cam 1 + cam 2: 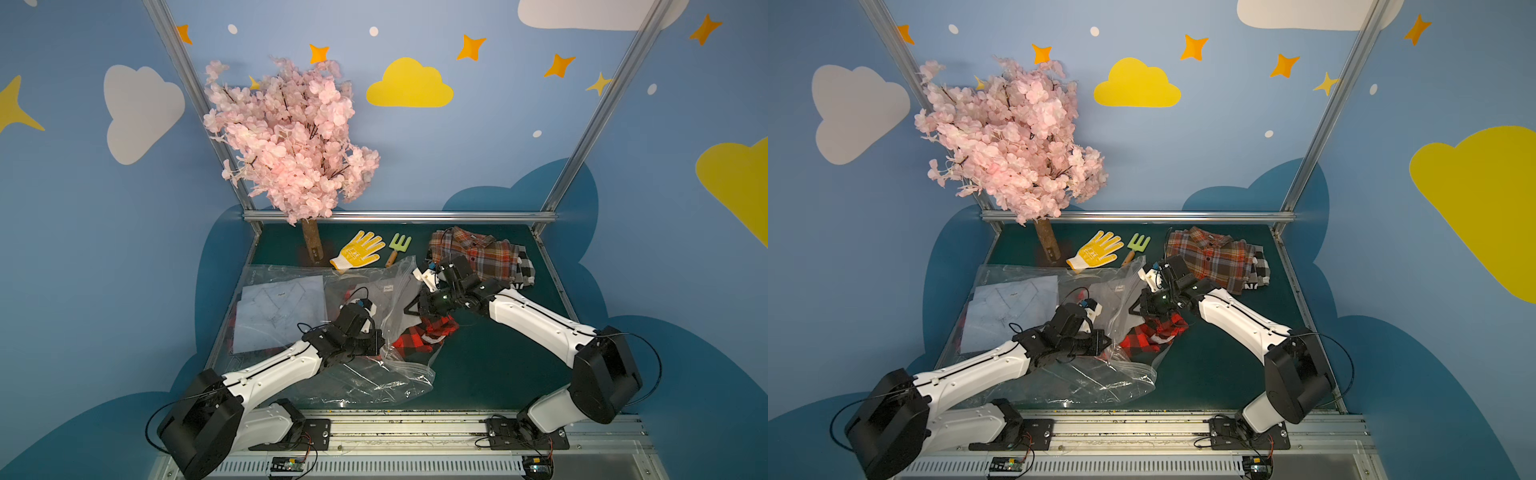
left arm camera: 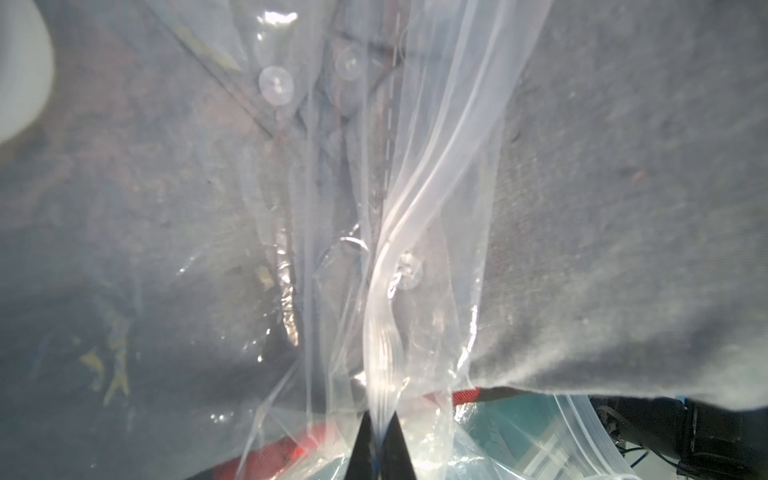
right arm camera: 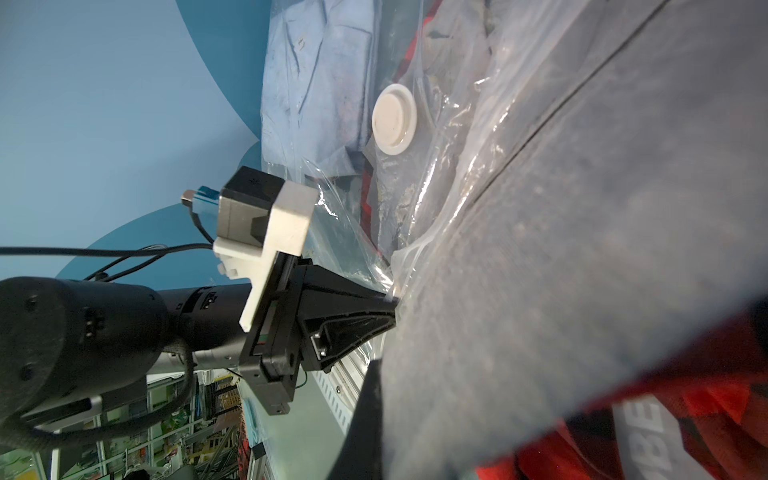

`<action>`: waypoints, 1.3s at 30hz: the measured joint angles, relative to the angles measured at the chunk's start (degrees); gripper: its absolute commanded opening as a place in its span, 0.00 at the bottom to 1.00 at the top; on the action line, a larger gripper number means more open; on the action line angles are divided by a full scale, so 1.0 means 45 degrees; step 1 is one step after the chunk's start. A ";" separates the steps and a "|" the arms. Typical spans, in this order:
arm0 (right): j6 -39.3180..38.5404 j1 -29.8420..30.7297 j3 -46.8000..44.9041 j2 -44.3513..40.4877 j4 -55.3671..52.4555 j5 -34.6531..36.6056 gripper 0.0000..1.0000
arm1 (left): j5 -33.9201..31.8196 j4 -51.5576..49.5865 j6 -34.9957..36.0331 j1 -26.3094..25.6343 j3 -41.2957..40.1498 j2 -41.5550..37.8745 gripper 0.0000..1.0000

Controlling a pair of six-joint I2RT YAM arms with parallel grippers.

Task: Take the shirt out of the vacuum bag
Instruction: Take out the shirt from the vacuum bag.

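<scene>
The left fingers (image 2: pixel 360 451) are pinched narrow on the zip strip (image 2: pixel 384 332) at the mouth of the bag (image 1: pixel 365 382). The right fingers (image 1: pixel 412 309) are closed, seemingly on grey cloth of the shirt (image 1: pixel 386 291), though the pinch itself is hidden. The shirt sits mostly inside the bag, which lies spread on the counter (image 1: pixel 478 374), with one corner out at the mouth between the two arms. The thin hold on slick plastic is the weak spot: if it slips, the whole bag would likely follow the pull instead of giving up the shirt. A red plaid shirt (image 1: pixel 424 336) lies half out beneath the grey one and may be dragged along or snag. The shirt's collar label points to the far side and its placket (image 2: pixel 386 124) seems to run far to near. Its long axis would then lie across the rightward mouth, where it could bunch.
</scene>
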 measured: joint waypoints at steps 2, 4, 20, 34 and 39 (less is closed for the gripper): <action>0.0063 -0.0024 -0.0447 -0.0010 0.0160 0.0015 0.01 | 0.0000 -0.0068 0.0005 0.0019 0.0000 0.0000 0.03; 0.0165 -0.0058 -0.1185 -0.0024 0.0447 0.0063 0.01 | -0.0005 -0.0078 0.0005 0.0029 -0.0005 0.0000 0.04; 0.1151 -0.0141 -0.5532 -0.0189 0.2317 0.0568 0.47 | 0.0539 0.0257 0.0049 0.0053 -0.0015 0.0908 0.03; 0.1885 -0.0121 -0.7009 -0.2701 0.2200 0.0476 0.53 | 0.0680 0.1054 -0.0049 -0.0141 -0.0330 0.1292 0.03; 0.2293 0.0112 -0.7252 -0.2764 0.2550 0.0432 0.53 | 0.0675 0.1307 -0.0078 -0.0316 -0.0350 0.1651 0.03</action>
